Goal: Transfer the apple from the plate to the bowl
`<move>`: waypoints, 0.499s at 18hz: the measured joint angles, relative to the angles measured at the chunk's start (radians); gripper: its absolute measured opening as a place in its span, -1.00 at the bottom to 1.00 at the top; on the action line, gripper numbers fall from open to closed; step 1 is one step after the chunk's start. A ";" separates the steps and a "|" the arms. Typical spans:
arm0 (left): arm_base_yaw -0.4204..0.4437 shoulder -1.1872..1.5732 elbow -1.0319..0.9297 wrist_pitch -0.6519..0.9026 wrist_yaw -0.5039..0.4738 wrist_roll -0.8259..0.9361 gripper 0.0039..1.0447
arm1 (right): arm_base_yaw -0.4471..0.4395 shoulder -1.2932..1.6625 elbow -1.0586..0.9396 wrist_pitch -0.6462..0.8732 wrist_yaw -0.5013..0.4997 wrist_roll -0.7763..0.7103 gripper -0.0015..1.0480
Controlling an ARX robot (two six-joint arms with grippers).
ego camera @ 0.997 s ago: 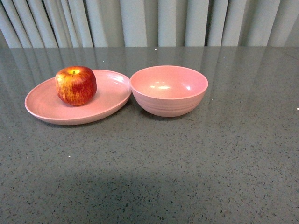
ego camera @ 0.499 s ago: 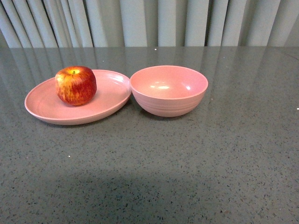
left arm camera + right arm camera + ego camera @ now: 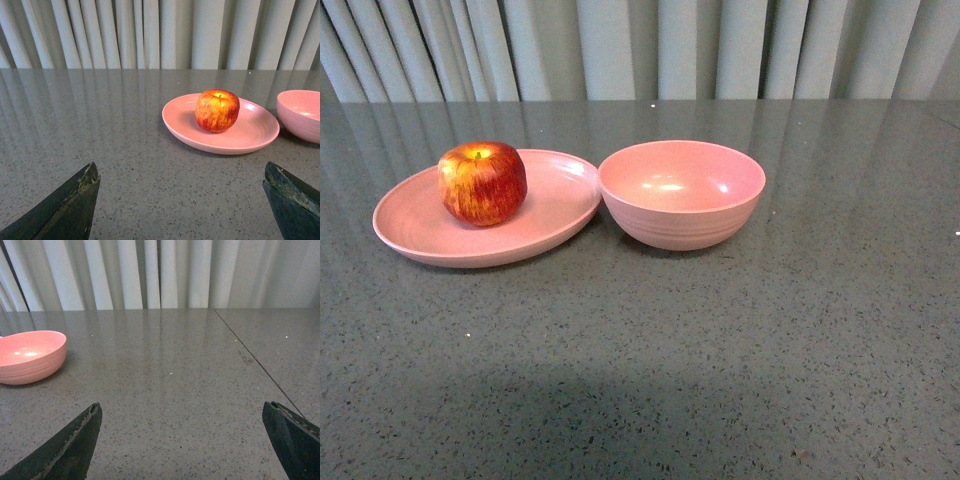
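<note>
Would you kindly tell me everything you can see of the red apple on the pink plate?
The round red apple, streaked with yellow and yellowish around its short stem, looks smooth, glossy and whole. It stands upright, stem up, near the middle of the shallow matte pink plate, and touches only that plate. The deep pink bowl stands to its right, apart from it.
</note>
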 joint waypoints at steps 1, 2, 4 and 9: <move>0.000 0.000 0.000 0.000 0.000 0.000 0.88 | 0.000 0.000 0.000 0.000 0.000 0.000 0.87; 0.000 0.000 0.000 0.000 0.000 0.000 0.88 | 0.000 0.000 0.000 0.000 0.000 0.000 0.87; 0.000 0.000 0.000 0.000 0.000 0.000 0.88 | 0.000 0.000 0.000 0.000 0.000 0.000 0.87; 0.000 0.000 0.000 0.000 0.000 0.000 0.88 | 0.000 0.000 0.000 0.000 0.000 0.000 0.87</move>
